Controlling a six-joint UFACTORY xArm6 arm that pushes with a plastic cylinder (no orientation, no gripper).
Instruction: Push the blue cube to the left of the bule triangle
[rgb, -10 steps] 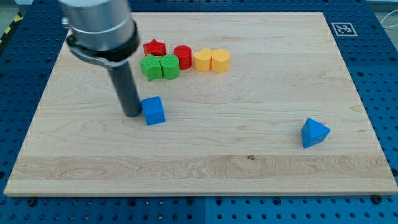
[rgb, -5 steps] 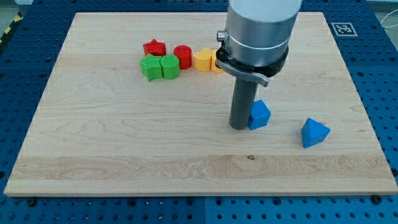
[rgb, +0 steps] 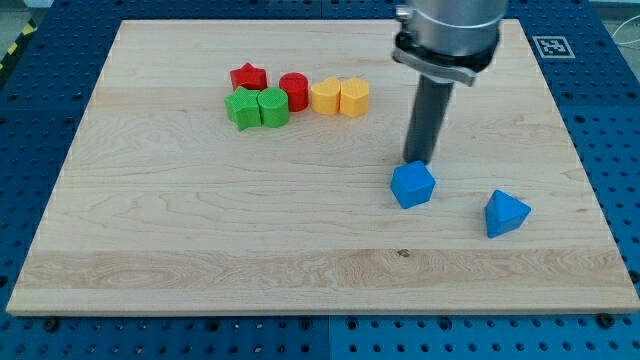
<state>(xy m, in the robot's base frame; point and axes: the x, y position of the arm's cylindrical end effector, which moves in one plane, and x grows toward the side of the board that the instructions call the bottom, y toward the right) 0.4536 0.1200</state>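
Observation:
The blue cube (rgb: 412, 185) lies on the wooden board (rgb: 200, 240), right of centre. The blue triangle (rgb: 506, 213) lies to its right and a little lower, with a gap of bare board between them. My tip (rgb: 419, 160) stands just above the cube's top edge in the view, touching it or nearly so. The rod rises from there to the arm's grey body at the view's top.
A cluster of blocks sits at the upper middle: a red star (rgb: 249, 77), a red cylinder (rgb: 294, 91), two green blocks (rgb: 257, 107) and two yellow blocks (rgb: 339, 97). A printed marker (rgb: 552, 45) is at the board's top right corner.
The blue cube has been pushed from the left half of the board to beside the blue triangle. My tip has moved from the cube's left side to above it.

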